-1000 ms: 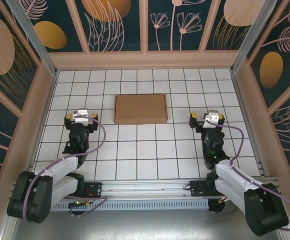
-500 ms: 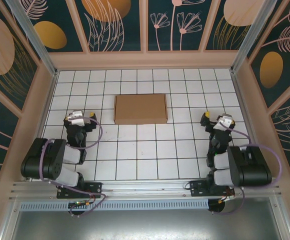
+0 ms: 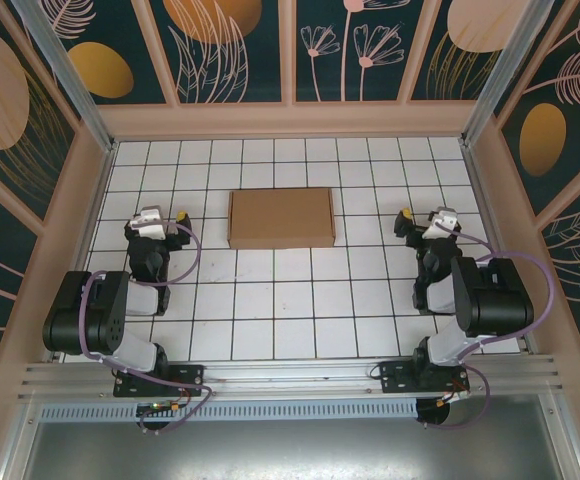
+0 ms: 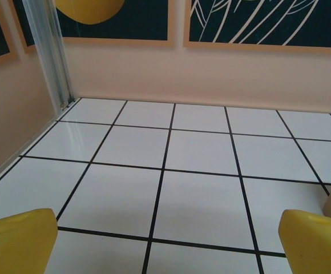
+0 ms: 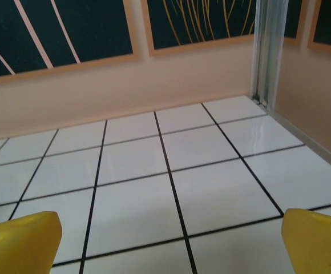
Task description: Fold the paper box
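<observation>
left hand [image 3: 158, 217] spread | right hand [image 3: 426, 217] spread | paper box [image 3: 281, 218] between, untouched

text: none legible | paper box [image 3: 281, 217]: plain, unprinted | walls: patterns only

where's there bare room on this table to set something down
The widest bare patch is the tiles between the box and the near rail, flanked by the left pincer and right pincer. The strip from the box to the back wall is free too. It is crowded at the near corners, where the left arm and right arm sit folded.
</observation>
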